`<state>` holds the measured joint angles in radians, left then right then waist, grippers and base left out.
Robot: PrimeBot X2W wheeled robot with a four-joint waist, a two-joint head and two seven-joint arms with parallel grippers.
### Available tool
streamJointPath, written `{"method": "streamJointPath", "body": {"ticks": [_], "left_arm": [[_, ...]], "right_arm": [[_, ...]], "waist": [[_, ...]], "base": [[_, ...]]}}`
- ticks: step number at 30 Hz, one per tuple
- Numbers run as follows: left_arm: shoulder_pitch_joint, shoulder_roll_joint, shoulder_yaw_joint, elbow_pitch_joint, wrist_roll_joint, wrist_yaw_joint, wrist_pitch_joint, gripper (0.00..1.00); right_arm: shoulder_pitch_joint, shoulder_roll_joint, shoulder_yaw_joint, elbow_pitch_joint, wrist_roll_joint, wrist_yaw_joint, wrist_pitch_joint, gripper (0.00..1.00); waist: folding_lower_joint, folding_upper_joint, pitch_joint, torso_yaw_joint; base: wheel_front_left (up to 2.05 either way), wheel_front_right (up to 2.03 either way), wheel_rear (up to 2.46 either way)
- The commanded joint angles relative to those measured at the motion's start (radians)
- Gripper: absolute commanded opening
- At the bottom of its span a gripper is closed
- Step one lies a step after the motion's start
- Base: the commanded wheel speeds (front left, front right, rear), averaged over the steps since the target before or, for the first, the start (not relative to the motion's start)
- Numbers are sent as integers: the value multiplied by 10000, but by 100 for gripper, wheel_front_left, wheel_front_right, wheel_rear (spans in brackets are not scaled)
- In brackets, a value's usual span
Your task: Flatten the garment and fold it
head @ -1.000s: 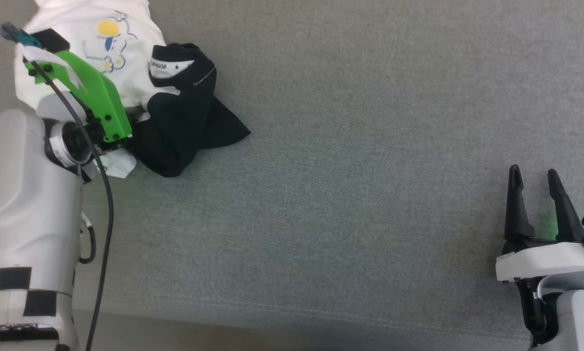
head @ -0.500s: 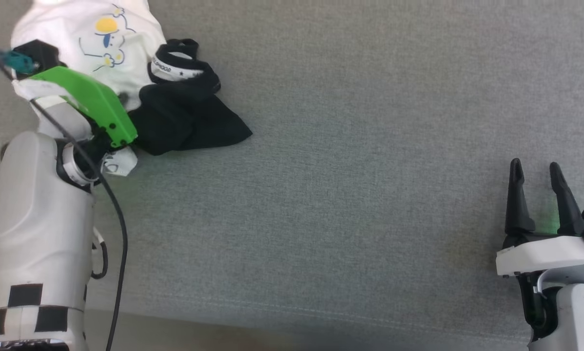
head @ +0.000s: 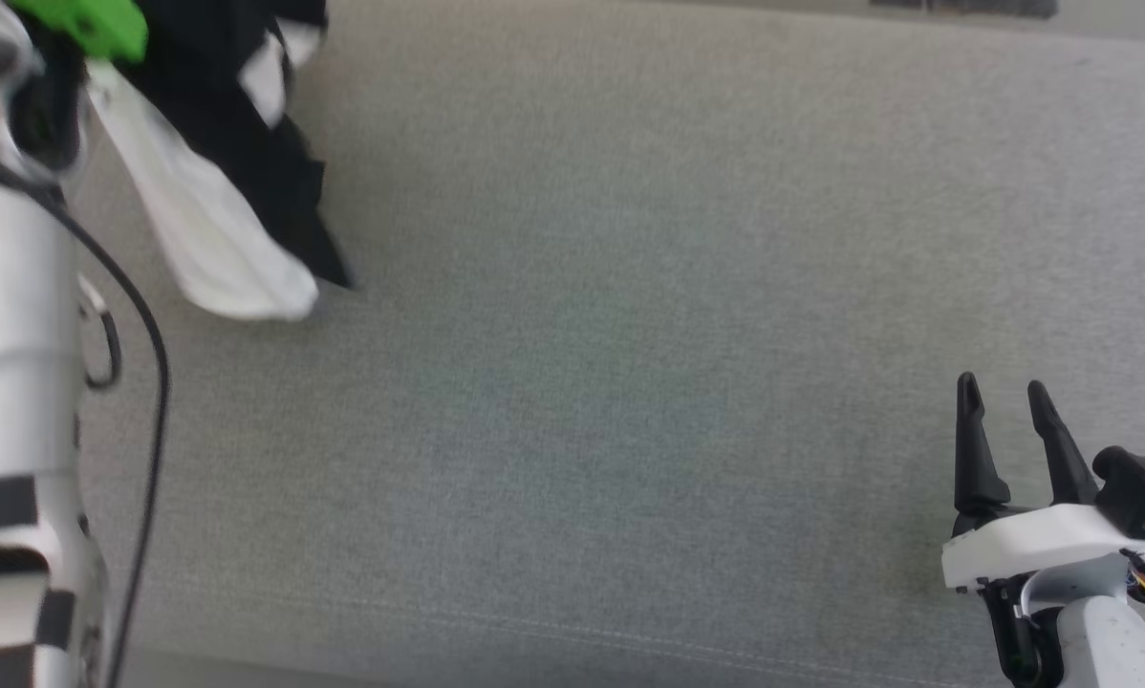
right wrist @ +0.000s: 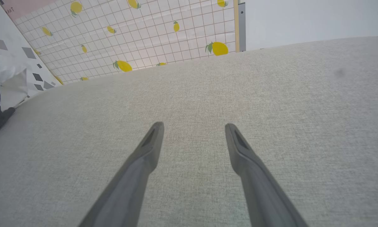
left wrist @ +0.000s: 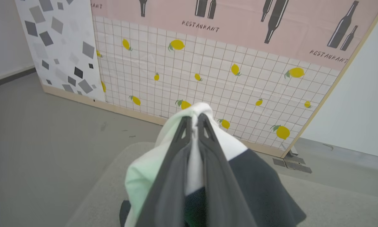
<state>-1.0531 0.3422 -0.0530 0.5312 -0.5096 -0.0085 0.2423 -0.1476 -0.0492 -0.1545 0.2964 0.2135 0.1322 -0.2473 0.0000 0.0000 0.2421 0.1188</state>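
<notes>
Lighting: bright, even, diffuse; faint shadow is lying under the right gripper (head: 1010, 401). Blur: the garment (head: 209, 248) is smearing beside the left arm (head: 9, 287). Tint: green glow is colouring it beside the left gripper (left wrist: 193, 121).

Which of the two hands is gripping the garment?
The left hand: it is shut on the garment. The right hand stands open over the grey cushion, holding nothing.

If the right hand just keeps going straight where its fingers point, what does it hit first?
Probably the bare grey fabric surface ahead of the right hand; the garment hangs well off to the left.
</notes>
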Motion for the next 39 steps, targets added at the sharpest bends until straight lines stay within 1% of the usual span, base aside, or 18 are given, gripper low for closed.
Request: {"method": "streamJointPath", "body": {"ticks": [1, 4, 8, 12, 13, 17, 18, 20, 24, 28, 32, 37, 39], "left_arm": [[-651, 121, -198, -138, 267, -124, 98, 0], [-1551, 177, -535, -277, 477, -309, 330, 0], [-2801, -57, -952, -354, 586, -571, 426, 0], [-3704, -650, -1359, -307, 452, -835, 212, 0], [-3873, -913, -1400, -255, 266, -899, 116, 0], [-4111, -1558, -1640, -20, -287, -1075, -3, 0], [-4072, -1623, -1742, 35, -349, -1102, 14, 0], [-3764, -1810, -1945, 162, -512, -1134, 122, 0], [-2776, -1904, -2723, 422, -396, -1179, 364, 0], [-1191, -2090, -3525, 841, -412, -1200, 505, 0], [804, -2186, -4320, 1583, -335, -1208, 509, 0], [2719, -2441, -4860, 2718, -468, -1183, 488, 0], [3266, -2558, -5015, 3150, -586, -1145, 714, 0]], "right_arm": [[90, -10, 38, 111, 119, -15, -89, 100], [139, -10, 108, 317, 261, -15, -118, 100], [215, -10, 176, 551, 386, -15, -137, 100], [280, -10, 103, 542, 478, -15, -141, 100], [303, -10, 96, 537, 502, -15, -142, 100], [331, -10, 169, 529, 606, -15, -143, 100], [336, -10, 175, 522, 632, -15, -143, 100], [371, -10, 175, 514, 652, -15, -143, 100], [470, -10, 54, 449, 625, -15, -144, 100], [576, -10, -88, 397, 522, -15, -144, 100], [652, -10, -152, 374, 450, -15, -144, 100], [728, -10, -118, 355, 402, -15, -144, 100], [739, -10, -105, 352, 403, -15, -144, 100]], "waist": [[0, 0, -793, -389], [0, 0, -1000, -726], [0, 0, -1127, -1193], [0, 0, -1159, -1615], [0, 0, -1152, -1719], [0, 0, -1104, -2140], [0, 0, -1094, -2225], [0, 0, -1109, -2373], [0, 0, -1064, -2533], [0, 0, -1036, -2552], [0, 0, -1061, -2563], [0, 0, -1054, -2529], [0, 0, -1067, -2492]], "base": [[0, 0, 0], [0, 0, 0], [0, 0, 0], [0, 0, 0], [0, 0, 0], [0, 0, 0], [0, 0, 0], [0, 0, 0], [0, 0, 0], [0, 0, 0], [0, 0, 0], [0, 0, 0], [0, 0, 0]]}}
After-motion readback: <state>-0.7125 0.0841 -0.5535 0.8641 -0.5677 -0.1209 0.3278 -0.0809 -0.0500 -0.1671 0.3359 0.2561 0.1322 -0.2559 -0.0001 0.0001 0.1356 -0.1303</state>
